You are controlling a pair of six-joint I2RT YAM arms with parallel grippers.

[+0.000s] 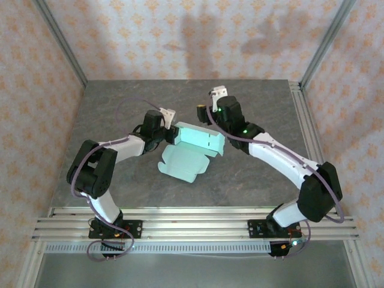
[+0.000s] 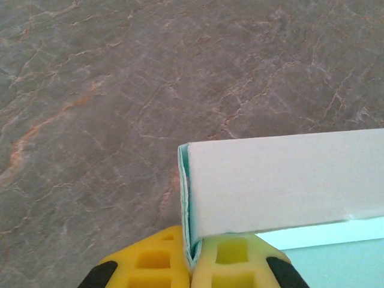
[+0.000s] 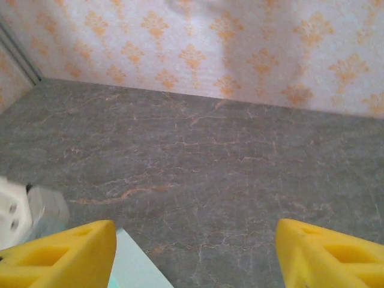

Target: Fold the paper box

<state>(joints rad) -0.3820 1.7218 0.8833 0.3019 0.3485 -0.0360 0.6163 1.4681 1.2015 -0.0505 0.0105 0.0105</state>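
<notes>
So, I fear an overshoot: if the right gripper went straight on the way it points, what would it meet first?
Nothing close: the right gripper is open over bare table; ahead stands the patterned wall. Table or wall first, depth unclear.

Desk [image 1: 114, 108] centre is obstructed: the paper box [image 1: 195, 144] lies there, the left pincer [image 2: 191, 255] clamped on its left edge, the right pincer [image 3: 195, 246] spread wide at its far right end. Bare desk runs behind them to the back wall [image 1: 180, 36]. Both arms flank the near strip.
</notes>
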